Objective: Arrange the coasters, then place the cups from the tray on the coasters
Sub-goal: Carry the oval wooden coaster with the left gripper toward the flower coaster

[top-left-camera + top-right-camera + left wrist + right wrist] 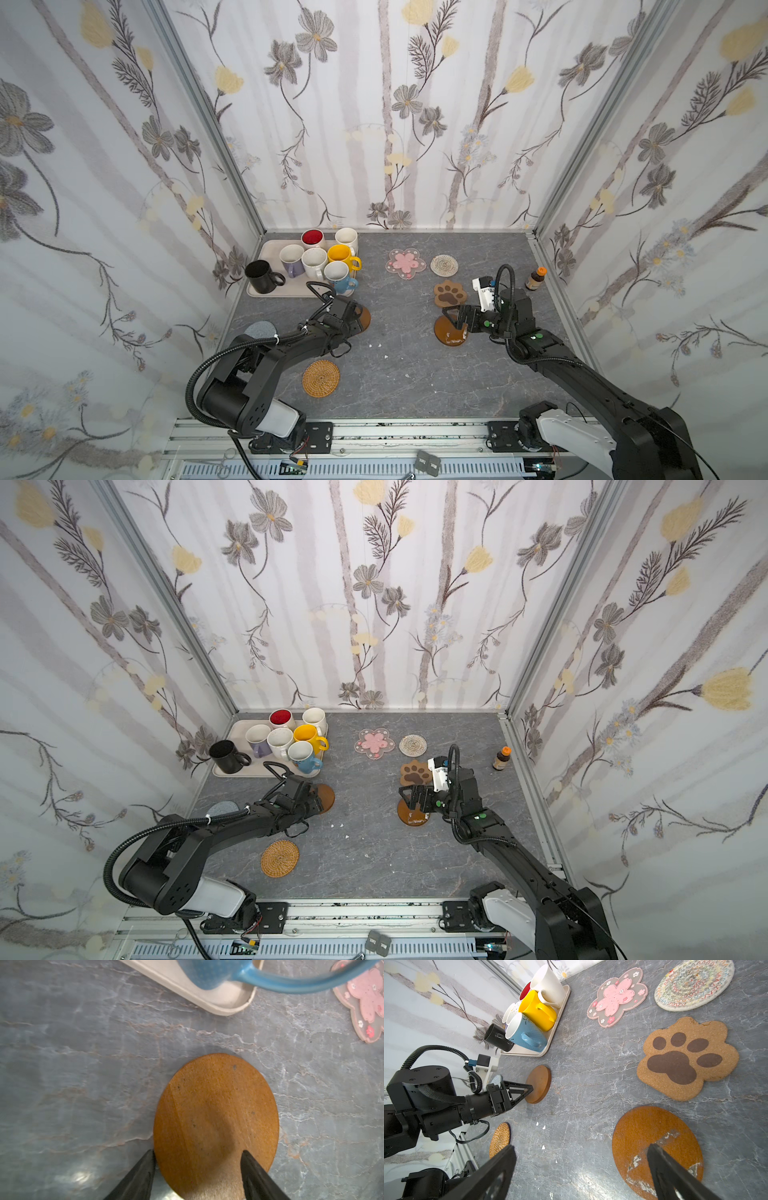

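Sorting coasters, early stage by my read. No cup is on a coaster yet.

- Cups: all seven sit on the tray (268,251) at the far left: black (259,275) at its left edge, lavender (291,257), red-lined white (312,237), yellow (340,254), light blue (338,276), and two plain white (346,237) (314,262).
- Coasters that look placed, right of centre: pink blossom (405,263) and white woven (444,265) side by side at the far end, with the paw (449,293) just nearer than them.
- Coasters loose on the left: tan rattan (321,378) near the front, and grey woven (259,330) half hidden under the left arm.
- Left gripper (198,1152): jaws partly spread. One tip is at the rim of a plain wooden disc (216,1105), the other over its face. Can't tell if it's pinching or just nudging. The disc lies on the table just in front of the tray.
- Right gripper (581,1147): jaws spread wide, holding nothing. One tip is over the scuffed wooden disc (643,1136), which lies flat just nearer than the paw.

Left to do: settle both discs, bring in the rattan and the grey, then move all seven cups.

Looks: the plain disc is smooth orange-brown with a few dark specks. The scuffed one has a grainy cork-like face with white torn patches. A small brown bottle (535,278) stands by the right wall, clear of the work.
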Controlling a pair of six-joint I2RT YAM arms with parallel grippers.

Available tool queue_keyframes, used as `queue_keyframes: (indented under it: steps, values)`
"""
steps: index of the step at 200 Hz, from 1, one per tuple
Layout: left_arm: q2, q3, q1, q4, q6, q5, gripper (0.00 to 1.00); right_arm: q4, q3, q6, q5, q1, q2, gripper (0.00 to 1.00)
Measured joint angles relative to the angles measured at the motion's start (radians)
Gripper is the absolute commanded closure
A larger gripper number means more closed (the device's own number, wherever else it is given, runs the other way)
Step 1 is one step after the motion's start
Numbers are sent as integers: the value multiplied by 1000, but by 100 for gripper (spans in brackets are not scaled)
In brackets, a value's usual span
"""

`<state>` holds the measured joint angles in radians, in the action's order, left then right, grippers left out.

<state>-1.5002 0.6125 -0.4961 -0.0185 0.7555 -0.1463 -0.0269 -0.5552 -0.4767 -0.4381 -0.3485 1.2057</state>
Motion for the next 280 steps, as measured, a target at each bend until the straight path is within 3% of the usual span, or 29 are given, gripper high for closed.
queue_keyframes:
  steps: [103, 172, 222, 280]
  values:
    - [-332, 322, -145, -97, 88, -33, 36, 80, 26, 14, 1, 0, -84, 1]
    - [-492, 529, -186, -105, 124, -15, 38, 128, 35, 16, 3, 0, -142, 1]
    - [-492, 562, -188, -73, 131, -10, 36, 167, 37, 23, 8, 0, -153, 2]
    - [-320, 521, -187, -48, 73, -57, 30, 214, 14, 25, 33, -27, -143, 3]
